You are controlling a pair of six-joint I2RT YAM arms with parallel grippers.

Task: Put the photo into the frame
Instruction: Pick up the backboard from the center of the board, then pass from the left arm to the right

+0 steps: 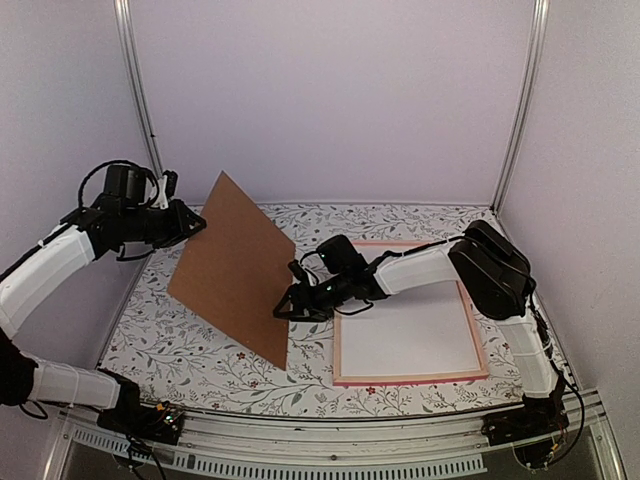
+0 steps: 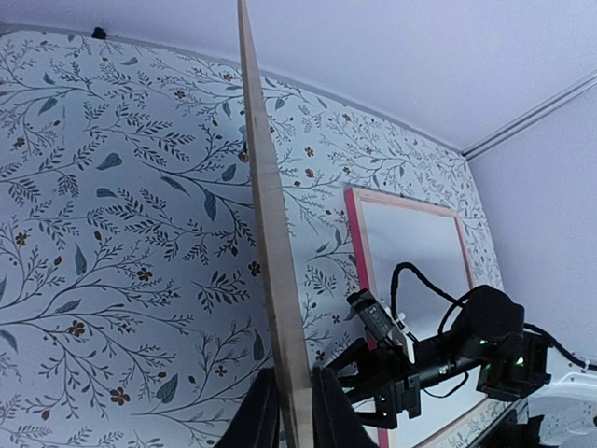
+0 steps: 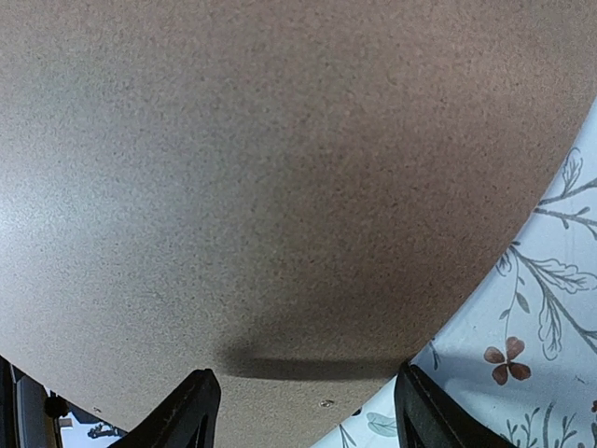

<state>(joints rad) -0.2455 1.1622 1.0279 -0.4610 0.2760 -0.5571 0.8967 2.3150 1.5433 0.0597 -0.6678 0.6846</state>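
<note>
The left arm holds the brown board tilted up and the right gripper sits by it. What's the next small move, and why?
Probably close the right gripper on the brown board's edge. Its jaws stand open at the board's face, gripping nothing, while the left gripper pinches the board's upper edge, so only the left arm seems to hold it yet.

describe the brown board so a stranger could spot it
On the floral table, look left of the pink frame lying flat. The brown board stands tilted there, its upper left edge pinched by the left end effector. It alone is plain brown and raised rather than flat.
</note>
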